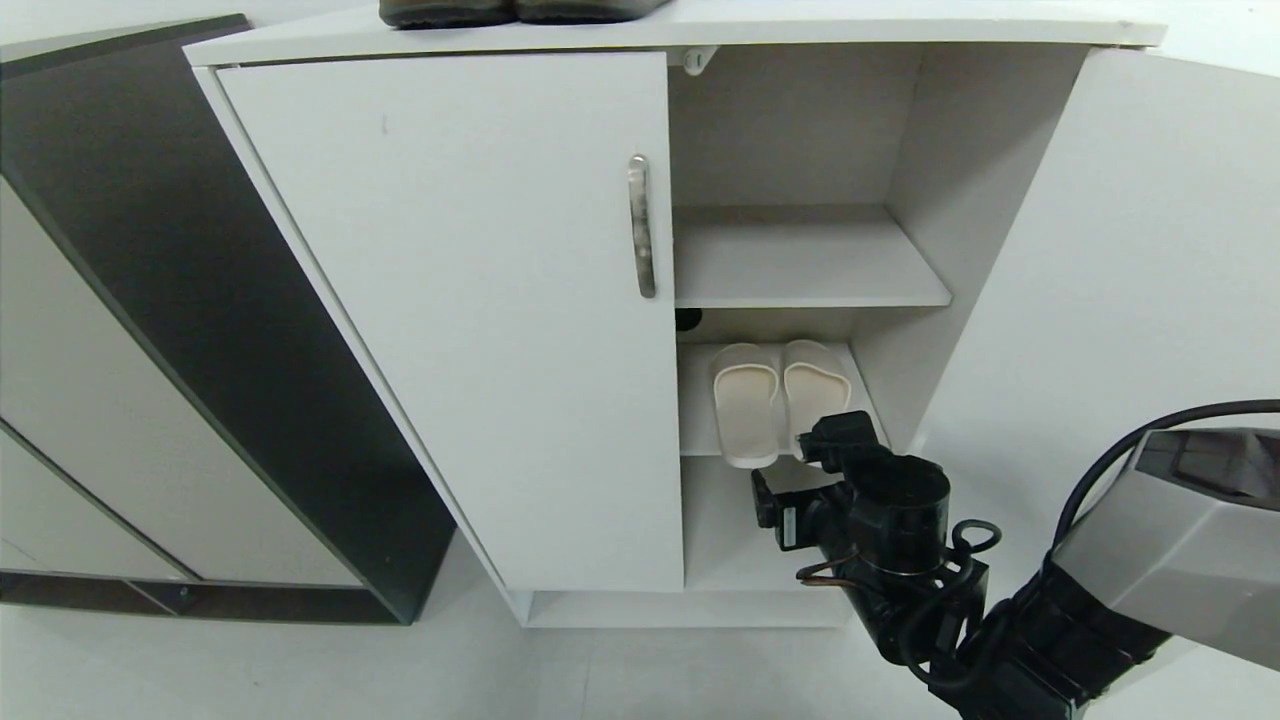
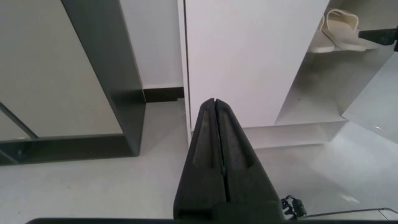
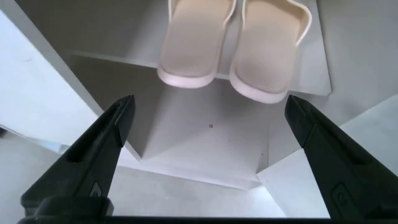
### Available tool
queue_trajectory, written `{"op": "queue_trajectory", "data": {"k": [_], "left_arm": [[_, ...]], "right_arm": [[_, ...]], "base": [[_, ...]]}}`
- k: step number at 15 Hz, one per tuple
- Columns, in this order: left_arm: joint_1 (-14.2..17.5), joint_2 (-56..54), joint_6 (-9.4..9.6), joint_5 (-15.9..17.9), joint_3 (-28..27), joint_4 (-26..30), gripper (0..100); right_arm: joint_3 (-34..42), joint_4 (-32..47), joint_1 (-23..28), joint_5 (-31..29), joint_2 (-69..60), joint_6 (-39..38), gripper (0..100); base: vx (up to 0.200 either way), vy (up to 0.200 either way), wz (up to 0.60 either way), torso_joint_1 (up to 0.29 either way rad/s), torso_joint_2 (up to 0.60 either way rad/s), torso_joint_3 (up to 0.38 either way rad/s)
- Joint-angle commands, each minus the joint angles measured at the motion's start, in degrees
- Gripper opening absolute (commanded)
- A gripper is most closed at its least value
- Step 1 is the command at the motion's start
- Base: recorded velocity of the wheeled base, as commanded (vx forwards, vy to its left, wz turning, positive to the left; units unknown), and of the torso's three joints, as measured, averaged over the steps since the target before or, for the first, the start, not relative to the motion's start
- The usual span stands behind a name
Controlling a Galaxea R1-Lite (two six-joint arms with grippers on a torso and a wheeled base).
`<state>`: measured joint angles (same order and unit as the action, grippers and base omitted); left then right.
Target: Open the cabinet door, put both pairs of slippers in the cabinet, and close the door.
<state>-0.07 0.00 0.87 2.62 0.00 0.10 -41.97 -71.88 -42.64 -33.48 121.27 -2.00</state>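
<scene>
A pair of cream slippers (image 1: 780,398) lies side by side on the middle shelf of the white cabinet (image 1: 800,265), heels jutting over the shelf's front edge. The cabinet's right door (image 1: 1130,270) stands swung open; its left door (image 1: 450,300) is closed, with a metal handle (image 1: 641,225). My right gripper (image 1: 802,466) hangs open just in front of and below the slippers (image 3: 230,43), holding nothing, its fingers (image 3: 115,124) spread wide. A dark pair of slippers (image 1: 510,10) rests on the cabinet's top. My left gripper (image 2: 214,124) is shut and empty, low near the floor, facing the closed door (image 2: 249,56).
A dark-edged cupboard with pale panels (image 1: 150,300) stands to the left of the white cabinet. The upper shelf (image 1: 800,265) and bottom shelf (image 1: 740,530) of the open side are bare. Pale floor (image 1: 300,670) lies in front.
</scene>
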Motion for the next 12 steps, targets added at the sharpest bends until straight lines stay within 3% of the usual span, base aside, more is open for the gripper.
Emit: {"op": "queue_trajectory", "data": {"k": [1,10,11,12], "left_arm": [[-0.01,0.09,0.1,0.02,0.0,-0.01,0],[-0.01,0.09,0.1,-0.07,0.0,-0.01,0],[-0.01,0.09,0.01,-0.07,0.0,-0.01,0],[-0.01,0.09,-0.07,-0.07,0.0,-0.01,0]], "right_arm": [[0.05,-0.02,-0.78,0.08,-0.51,-0.02,100],[1.89,-0.02,-0.95,0.34,-1.04,-0.02,100],[2.33,-0.19,-0.95,1.04,-1.21,-0.11,100],[4.97,-0.19,-1.3,5.61,-2.71,-0.11,100]], "base": [[0.0,0.0,0.0,0.0,0.0,0.0],[0.0,0.0,0.0,0.003,0.0,0.19],[0.0,0.0,0.0,0.002,0.01,0.149],[0.0,0.0,0.0,-0.002,0.01,0.09]]}}
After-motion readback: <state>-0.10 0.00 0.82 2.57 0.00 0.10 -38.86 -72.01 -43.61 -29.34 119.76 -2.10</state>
